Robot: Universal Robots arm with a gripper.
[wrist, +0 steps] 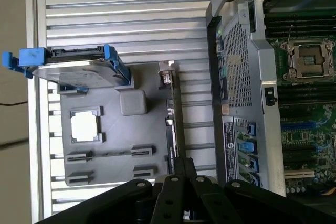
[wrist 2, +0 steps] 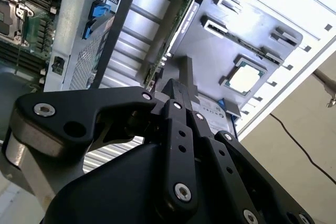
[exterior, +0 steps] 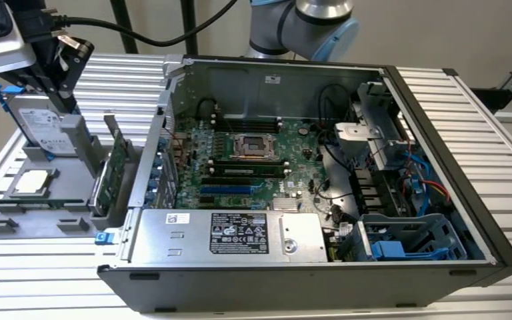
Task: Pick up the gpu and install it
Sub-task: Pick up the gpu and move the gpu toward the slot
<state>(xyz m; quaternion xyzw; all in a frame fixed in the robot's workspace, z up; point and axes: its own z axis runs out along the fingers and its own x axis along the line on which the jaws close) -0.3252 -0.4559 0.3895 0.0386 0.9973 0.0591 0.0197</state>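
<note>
The gpu (exterior: 114, 167) stands on edge in a grey holder (exterior: 25, 223) at the exterior view's left, just outside the open computer case (exterior: 443, 140). Both wrist views show the gpu edge-on (wrist 2: 178, 24) (wrist: 170, 114), as a thin green board. My gripper (exterior: 65, 100) hangs high above the holder, over the gpu and apart from it. Its black fingers meet at the tips in both wrist views (wrist 2: 178, 85) (wrist: 181, 162), shut with nothing between them. The motherboard (exterior: 238, 167) lies exposed inside the case, with blue slots (exterior: 229, 190) near its front.
A silver hard drive with a blue frame (exterior: 35, 123) (wrist: 73, 69) stands in the holder beside a square processor chip (exterior: 29, 181) (wrist: 85, 127). A silver power supply (exterior: 229, 233) fills the case's near side. The case wall (wrist: 239, 66) rises between holder and motherboard.
</note>
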